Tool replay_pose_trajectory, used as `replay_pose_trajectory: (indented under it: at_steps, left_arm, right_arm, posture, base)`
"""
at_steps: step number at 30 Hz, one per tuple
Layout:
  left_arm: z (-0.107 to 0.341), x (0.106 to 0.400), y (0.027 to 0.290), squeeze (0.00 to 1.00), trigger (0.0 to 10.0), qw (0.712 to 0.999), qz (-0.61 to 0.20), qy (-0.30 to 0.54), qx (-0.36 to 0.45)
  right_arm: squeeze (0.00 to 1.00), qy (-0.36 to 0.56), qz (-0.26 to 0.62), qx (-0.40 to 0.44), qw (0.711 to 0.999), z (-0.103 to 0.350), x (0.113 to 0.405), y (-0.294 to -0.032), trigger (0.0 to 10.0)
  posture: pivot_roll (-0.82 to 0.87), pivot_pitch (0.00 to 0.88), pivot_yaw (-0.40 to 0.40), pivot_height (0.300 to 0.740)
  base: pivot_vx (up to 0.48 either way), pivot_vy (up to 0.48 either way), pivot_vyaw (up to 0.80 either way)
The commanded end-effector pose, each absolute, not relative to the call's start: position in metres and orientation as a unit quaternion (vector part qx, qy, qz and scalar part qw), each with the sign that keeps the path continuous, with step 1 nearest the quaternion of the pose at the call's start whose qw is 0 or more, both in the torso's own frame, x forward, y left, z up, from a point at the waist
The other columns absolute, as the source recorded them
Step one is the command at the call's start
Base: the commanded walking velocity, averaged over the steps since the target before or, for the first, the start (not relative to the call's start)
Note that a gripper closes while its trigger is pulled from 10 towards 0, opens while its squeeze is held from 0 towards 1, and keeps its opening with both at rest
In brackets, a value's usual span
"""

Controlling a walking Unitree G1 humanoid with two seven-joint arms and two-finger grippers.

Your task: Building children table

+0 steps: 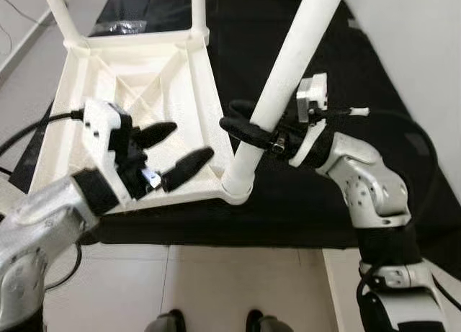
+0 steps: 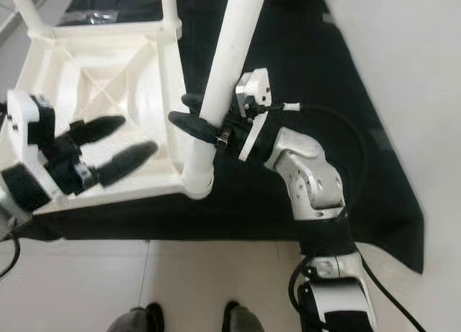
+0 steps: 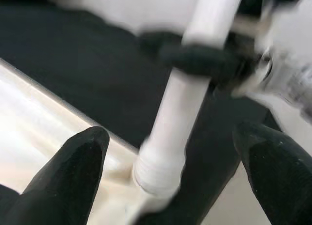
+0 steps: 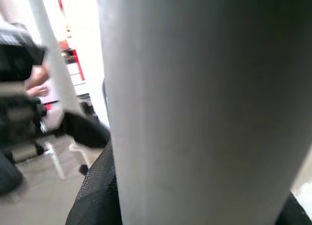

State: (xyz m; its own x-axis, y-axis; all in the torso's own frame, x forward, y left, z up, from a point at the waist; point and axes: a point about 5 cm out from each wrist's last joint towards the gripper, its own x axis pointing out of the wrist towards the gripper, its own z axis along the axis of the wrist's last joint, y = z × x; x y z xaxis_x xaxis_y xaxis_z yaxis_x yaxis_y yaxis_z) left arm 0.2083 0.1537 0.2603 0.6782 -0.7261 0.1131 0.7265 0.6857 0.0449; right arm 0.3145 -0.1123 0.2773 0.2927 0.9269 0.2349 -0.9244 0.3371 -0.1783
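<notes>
A white plastic children's table top (image 1: 130, 87) lies upside down on a black mat, ribs facing up. A long white leg (image 1: 284, 73) rises from its near right corner socket (image 1: 238, 182), tilted away to the right. My right gripper (image 1: 252, 130) is shut on the white leg a little above the socket; the leg (image 4: 195, 108) is very close in the right wrist view. My left gripper (image 1: 171, 150) hovers open over the top's near edge, just left of that corner, holding nothing. In the left wrist view one of the black fingers (image 3: 73, 171) stands beside the leg (image 3: 180, 112).
Two more white legs (image 1: 198, 8) stand in the far corners of the top. The black mat (image 1: 288, 202) covers a table ahead, pale tiles (image 1: 216, 281) lie near my feet, and a white wall (image 1: 418, 44) runs along the right. A person appears blurred in the right wrist view.
</notes>
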Motion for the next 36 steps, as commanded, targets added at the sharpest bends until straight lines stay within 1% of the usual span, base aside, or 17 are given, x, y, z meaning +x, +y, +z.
replay_pose_trajectory:
  at_steps: [1, 2, 4, 5, 9, 11, 13, 14, 17, 20, 22, 24, 27, 29, 30, 31, 36]
  left_arm:
    - [0.246, 0.190, 0.145, 0.00, 10.0, 0.909, -0.416, -0.025, 0.024]
    - [0.246, 0.190, 0.145, 0.00, 10.0, 0.909, -0.416, -0.025, 0.024]
    - [0.232, 0.175, 0.139, 0.00, 10.0, 0.907, -0.421, 0.003, 0.033]
    - [0.232, 0.175, 0.139, 0.00, 10.0, 0.907, -0.421, 0.003, 0.033]
    - [0.213, 0.154, 0.135, 0.00, 10.0, 0.912, -0.402, 0.037, 0.070]
    - [0.211, 0.153, 0.136, 0.00, 10.0, 0.914, -0.398, 0.039, 0.072]
    - [0.206, 0.148, 0.139, 0.00, 10.0, 0.919, -0.384, 0.044, 0.084]
    - [0.206, 0.148, 0.139, 0.00, 10.0, 0.919, -0.384, 0.044, 0.084]
    - [0.206, 0.152, 0.145, 0.00, 10.0, 0.938, -0.331, 0.030, 0.098]
    - [0.206, 0.153, 0.147, 0.00, 10.0, 0.943, -0.315, 0.027, 0.099]
    - [0.208, 0.155, 0.151, 0.00, 10.0, 0.956, -0.277, 0.016, 0.093]
    - [0.206, 0.153, 0.151, 0.00, 10.0, 0.959, -0.267, 0.012, 0.097]
    - [0.205, 0.152, 0.151, 0.00, 10.0, 0.958, -0.265, 0.008, 0.105]
    - [0.205, 0.151, 0.150, 0.00, 10.0, 0.958, -0.262, 0.004, 0.114]
    - [0.205, 0.151, 0.150, 0.00, 10.0, 0.958, -0.262, 0.004, 0.114]
    - [0.204, 0.151, 0.149, 0.00, 10.0, 0.957, -0.263, 0.001, 0.120]
    - [0.203, 0.151, 0.148, 0.00, 10.0, 0.957, -0.263, -0.002, 0.124]
  right_arm:
    - [0.00, -0.130, 0.595, -0.036, 0.792, 0.268, 0.309, -0.117, 0.0]
    - [0.00, -0.130, 0.595, -0.036, 0.792, 0.268, 0.309, -0.117, 0.0]
    - [0.00, -0.129, 0.622, -0.047, 0.771, 0.267, 0.304, -0.116, 0.0]
    - [0.00, -0.129, 0.622, -0.047, 0.771, 0.267, 0.304, -0.116, 0.0]
    - [0.00, -0.132, 0.664, -0.062, 0.734, 0.271, 0.300, -0.112, 0.0]
    - [0.00, -0.133, 0.669, -0.062, 0.728, 0.273, 0.300, -0.112, 0.0]
    - [0.00, -0.137, 0.690, -0.065, 0.708, 0.279, 0.303, -0.108, 0.0]
    - [0.00, -0.137, 0.690, -0.065, 0.708, 0.279, 0.303, -0.108, 0.0]
    - [0.00, -0.132, 0.725, -0.073, 0.672, 0.284, 0.304, -0.102, 0.0]
    - [0.00, -0.130, 0.735, -0.075, 0.662, 0.286, 0.304, -0.101, 0.0]
    - [0.00, -0.122, 0.767, -0.067, 0.626, 0.292, 0.306, -0.097, 0.0]
    - [0.00, -0.123, 0.793, -0.054, 0.595, 0.300, 0.308, -0.094, 0.0]
    - [0.00, -0.128, 0.802, -0.045, 0.581, 0.307, 0.310, -0.093, 0.0]
    - [0.00, -0.133, 0.814, -0.036, 0.564, 0.314, 0.311, -0.090, 0.0]
    - [0.00, -0.133, 0.814, -0.036, 0.564, 0.314, 0.311, -0.090, 0.0]
    - [0.00, -0.139, 0.825, -0.030, 0.547, 0.321, 0.311, -0.088, 0.0]
    - [0.00, -0.140, 0.831, -0.045, 0.536, 0.324, 0.310, -0.085, 0.0]
  posture:
    - [0.03, 0.287, -0.044, 0.740]
    - [0.03, 0.287, -0.044, 0.740]
    - [0.03, 0.291, -0.041, 0.740]
    - [0.03, 0.291, -0.041, 0.740]
    - [0.03, 0.306, -0.047, 0.740]
    - [0.04, 0.309, -0.048, 0.740]
    - [0.04, 0.323, -0.050, 0.740]
    - [0.04, 0.323, -0.050, 0.740]
    - [0.04, 0.333, -0.054, 0.740]
    - [0.04, 0.334, -0.054, 0.740]
    - [0.05, 0.342, -0.060, 0.740]
    - [0.05, 0.342, -0.060, 0.740]
    - [0.05, 0.346, -0.066, 0.740]
    - [0.05, 0.346, -0.066, 0.740]
    - [0.05, 0.346, -0.066, 0.740]
    - [0.06, 0.347, -0.069, 0.740]
    - [0.06, 0.345, -0.070, 0.740]
  base:
    - [0.000, 0.000, 0.00]
    - [0.000, 0.000, 0.00]
    - [0.000, 0.000, 0.00]
    - [0.000, 0.000, 0.00]
    - [0.000, 0.000, 0.00]
    - [0.000, 0.000, 0.00]
    - [0.000, 0.000, 0.00]
    - [0.000, 0.000, 0.00]
    - [0.000, 0.000, 0.00]
    - [0.000, 0.000, 0.00]
    - [0.000, 0.000, 0.00]
    - [0.000, 0.000, 0.00]
    - [0.000, 0.000, 0.00]
    - [0.000, 0.000, 0.00]
    - [0.000, 0.000, 0.00]
    - [0.000, 0.000, 0.00]
    - [0.000, 0.000, 0.00]
